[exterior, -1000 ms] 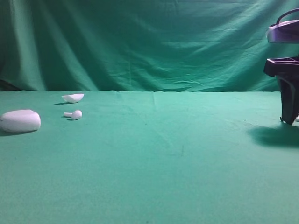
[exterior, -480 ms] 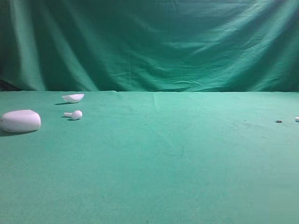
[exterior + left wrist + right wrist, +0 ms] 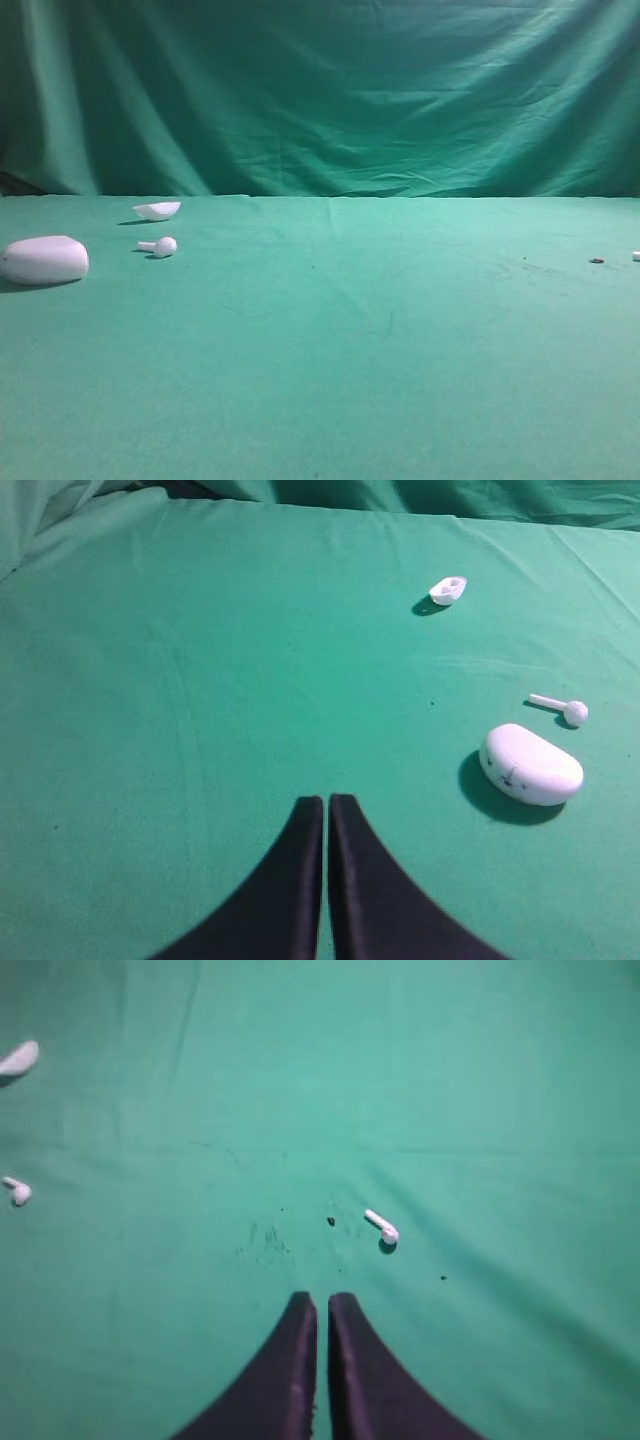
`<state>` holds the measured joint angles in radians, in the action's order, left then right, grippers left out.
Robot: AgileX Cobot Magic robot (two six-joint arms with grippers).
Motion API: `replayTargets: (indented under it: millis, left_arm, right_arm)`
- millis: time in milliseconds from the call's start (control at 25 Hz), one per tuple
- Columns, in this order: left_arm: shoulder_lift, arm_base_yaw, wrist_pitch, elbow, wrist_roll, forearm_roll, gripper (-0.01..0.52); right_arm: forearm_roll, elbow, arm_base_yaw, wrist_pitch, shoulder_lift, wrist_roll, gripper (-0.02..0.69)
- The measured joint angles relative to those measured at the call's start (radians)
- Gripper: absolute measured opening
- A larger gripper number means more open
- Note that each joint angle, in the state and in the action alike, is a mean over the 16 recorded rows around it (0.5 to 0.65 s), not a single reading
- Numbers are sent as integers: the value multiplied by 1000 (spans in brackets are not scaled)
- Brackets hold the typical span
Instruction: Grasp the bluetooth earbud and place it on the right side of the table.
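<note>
The table (image 3: 480,1080) spreads green under both claws. The right gripper (image 3: 319,1305) is pressed together, empty; the bluetooth earbud (image 3: 382,1227) lies just ahead of its tips, slightly right, untouched. The left gripper (image 3: 326,805) is likewise pressed together, holding nothing.

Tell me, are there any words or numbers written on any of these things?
No words or numbers can be read anywhere.
The white case has small dark marks on its front, too small and blurred to read as text.
The stemmed earbud, the bluetooth earbud, the white shell-shaped piece and the green table show no writing.
</note>
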<state>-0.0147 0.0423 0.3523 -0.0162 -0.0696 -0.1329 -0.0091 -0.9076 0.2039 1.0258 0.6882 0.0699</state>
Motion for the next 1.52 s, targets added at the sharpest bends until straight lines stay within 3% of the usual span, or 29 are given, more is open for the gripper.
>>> replayTargets:
  millis: [440, 880, 1160, 1520]
  left_arm:
    - [0, 0, 0, 0, 0, 0, 0]
    - [0, 0, 0, 0, 0, 0, 0]
    - [0, 0, 0, 0, 0, 0, 0]
    - [0, 0, 0, 0, 0, 0, 0]
  right_arm:
    - [25, 132, 0, -8, -419, -58, 0]
    - [37, 177, 0, -51, -532, -76, 0]
    - [-2, 311, -19, -209, -575, -79, 0]
    - [-18, 681, -77, -549, -667, -73, 0]
